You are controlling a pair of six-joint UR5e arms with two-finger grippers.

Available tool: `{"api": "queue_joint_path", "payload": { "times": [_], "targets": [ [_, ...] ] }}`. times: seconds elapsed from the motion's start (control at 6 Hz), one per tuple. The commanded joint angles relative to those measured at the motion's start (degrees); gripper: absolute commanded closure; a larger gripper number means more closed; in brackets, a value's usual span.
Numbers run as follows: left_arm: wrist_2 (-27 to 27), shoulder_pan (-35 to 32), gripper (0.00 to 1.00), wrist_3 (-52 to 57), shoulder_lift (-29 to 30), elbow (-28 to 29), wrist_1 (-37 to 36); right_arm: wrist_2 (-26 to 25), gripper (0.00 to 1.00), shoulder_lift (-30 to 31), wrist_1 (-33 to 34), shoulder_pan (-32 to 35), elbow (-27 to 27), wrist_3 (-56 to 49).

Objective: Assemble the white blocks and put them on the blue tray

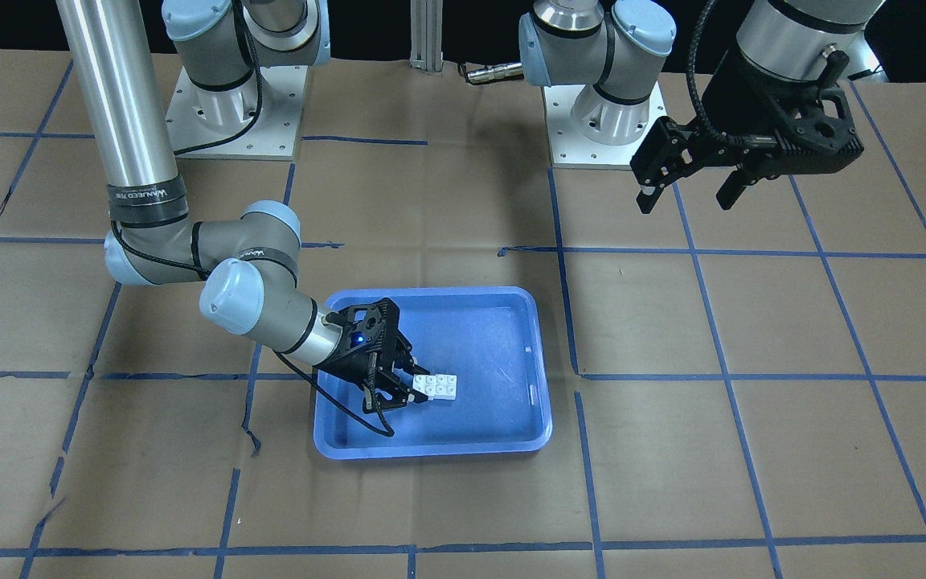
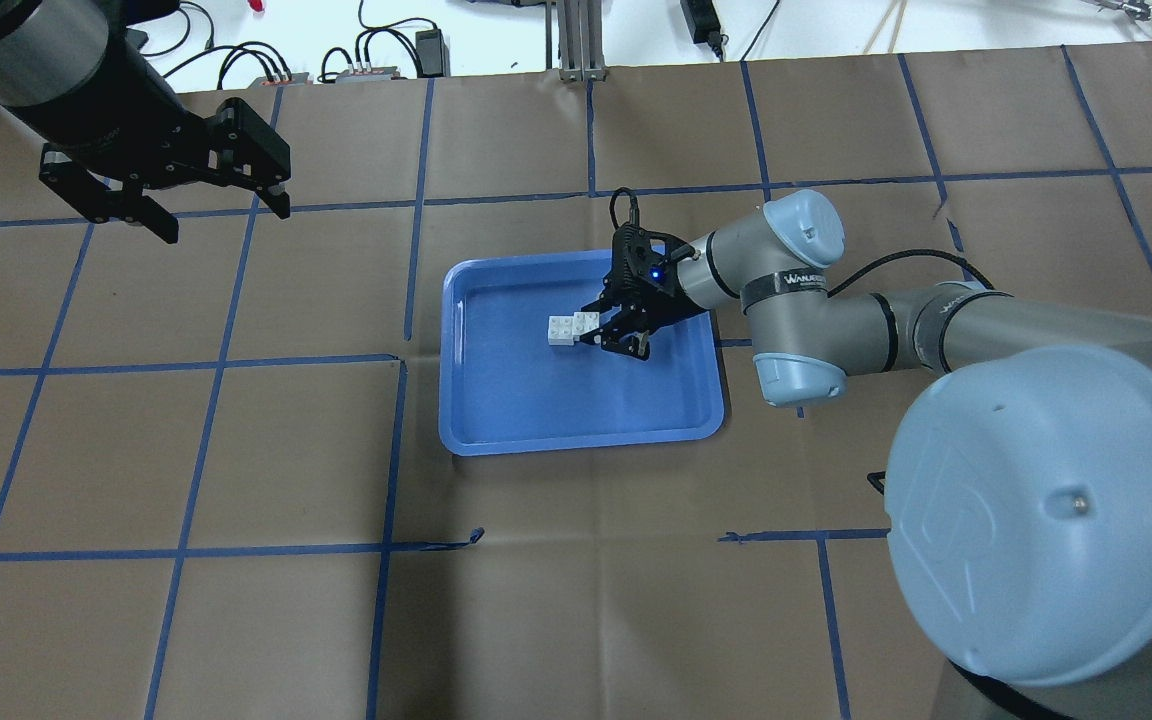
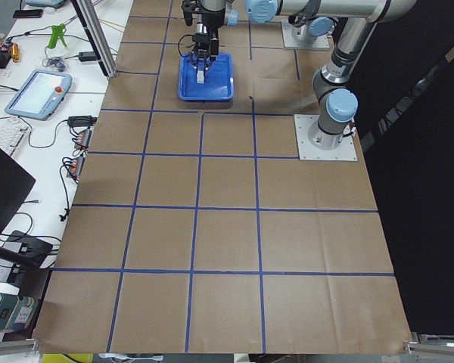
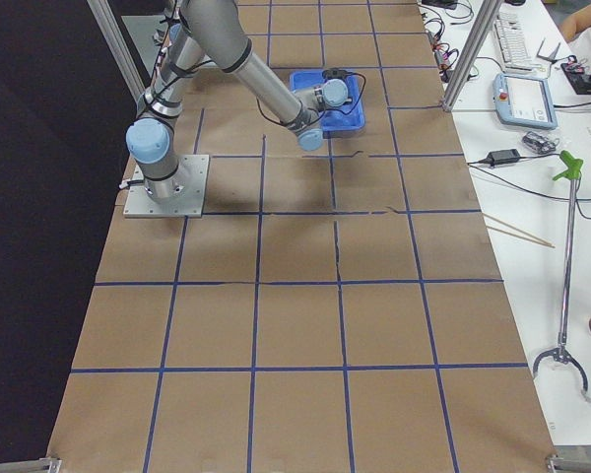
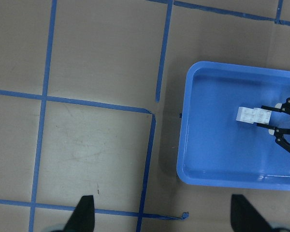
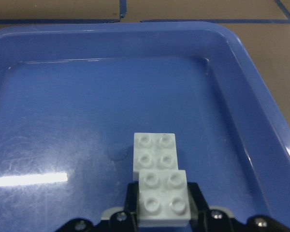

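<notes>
Brown paper with a blue tape grid is laid over the table (image 1: 752,466), and the tray (image 1: 503,338) sits about mid-frame in the front view. The blocks (image 1: 434,387) look to be two separate pieces set side by side. They're found inside the tray, near its middle in that view.

The block nearest the wrist is pinched by the right end effector (image 1: 389,396), one finger on each side. Whether the far block is fully resting on the tray floor can't quite be told, though it looks that way. The left end effector (image 1: 686,201) is held in the upper right, spread and empty, well apart from everything.

So basically only the release seems to be left. It'd be best done with the fingers opened evenly and the wrist backed straight out, so the pair isn't dragged, tipped or pushed apart.
</notes>
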State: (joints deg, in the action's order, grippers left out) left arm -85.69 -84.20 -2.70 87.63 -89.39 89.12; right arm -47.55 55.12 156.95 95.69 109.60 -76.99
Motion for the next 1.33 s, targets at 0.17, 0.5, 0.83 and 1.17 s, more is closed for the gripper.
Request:
{"api": "queue_joint_path", "payload": {
  "times": [0.17,0.5,0.83,1.17],
  "targets": [
    [0.0,0.0,0.01,0.1,0.0,0.0,0.0,0.0,0.51,-0.1,-0.1,-0.1,0.0,0.3],
    [0.0,0.0,0.01,0.0,0.0,-0.1,0.0,0.1,0.47,-0.1,-0.1,-0.1,0.0,0.3],
    [0.0,0.0,0.01,0.1,0.0,-0.1,0.0,0.1,0.47,-0.1,-0.1,0.0,0.0,0.3],
    [0.0,0.0,0.01,0.1,-0.1,-0.2,0.0,0.0,0.01,0.3,-0.2,-0.1,-0.1,0.9]
  ]
}}
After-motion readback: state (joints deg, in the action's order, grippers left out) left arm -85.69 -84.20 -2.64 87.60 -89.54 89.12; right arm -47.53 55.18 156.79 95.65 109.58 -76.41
